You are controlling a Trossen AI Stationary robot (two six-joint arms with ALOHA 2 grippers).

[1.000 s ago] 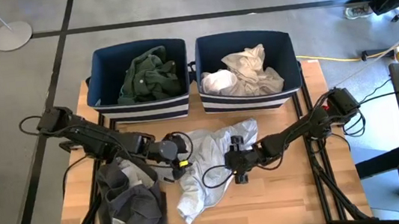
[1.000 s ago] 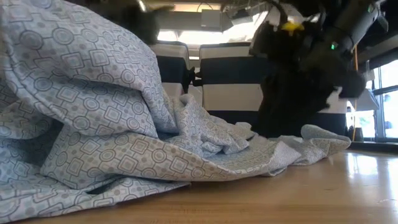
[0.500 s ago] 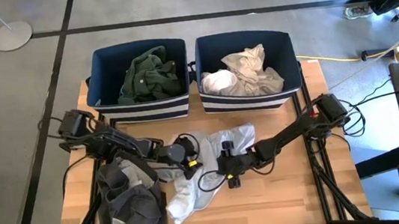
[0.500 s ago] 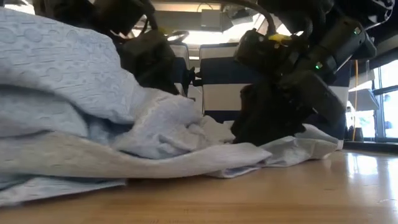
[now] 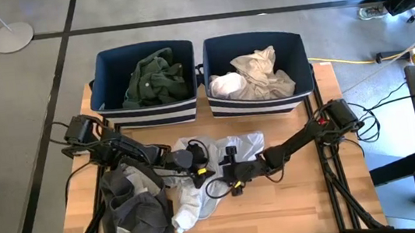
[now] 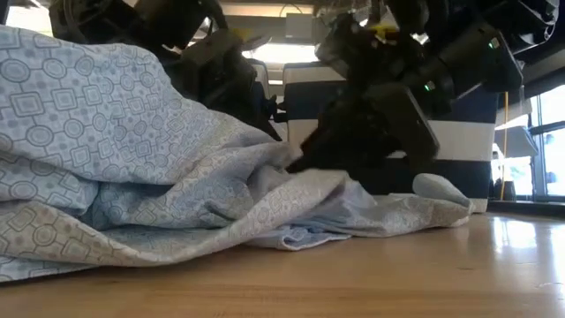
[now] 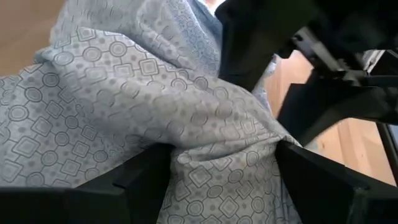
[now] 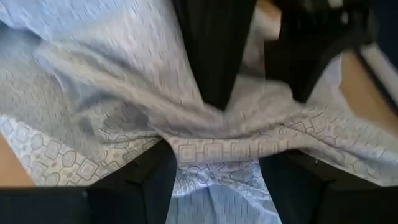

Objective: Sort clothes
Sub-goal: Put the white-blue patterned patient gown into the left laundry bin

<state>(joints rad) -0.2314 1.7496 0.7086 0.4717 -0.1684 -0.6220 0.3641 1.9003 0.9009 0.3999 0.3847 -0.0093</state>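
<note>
A light blue-white patterned garment [image 5: 202, 176] lies bunched on the wooden table's middle; it fills the low view [image 6: 132, 177]. My left gripper [image 5: 192, 164] is part open around its left part and my right gripper [image 5: 230, 175] is shut on its middle, close together. A heap of dark grey garments [image 5: 136, 211] lies at the near left. A dark green garment [image 5: 152, 77] lies in the left navy bin, and white and light grey garments [image 5: 254, 76] lie in the right bin. My left gripper's parted fingers stand around a raised fold of the patterned garment [image 7: 217, 155], not yet pinching it; several layers are bunched there. The garment's lower part rests on the table. My right gripper pinches a gathered fold of the same garment [image 8: 217, 152] between its two fingers [image 8: 155, 183]. The cloth spreads slack to either side and lies on the table.
Two navy bins with white stripes [image 5: 149, 115] [image 5: 261, 104] stand side by side along the table's far edge. Bare wood [image 5: 295, 200] lies at the near right. Cables trail from both arms across the table.
My right gripper has moved toward the table's left edge, dragging the patterned garment with it. My left gripper has shifted slightly right and nearer. The garment, spread out before, is now gathered into a tighter bunch between the two grippers.
</note>
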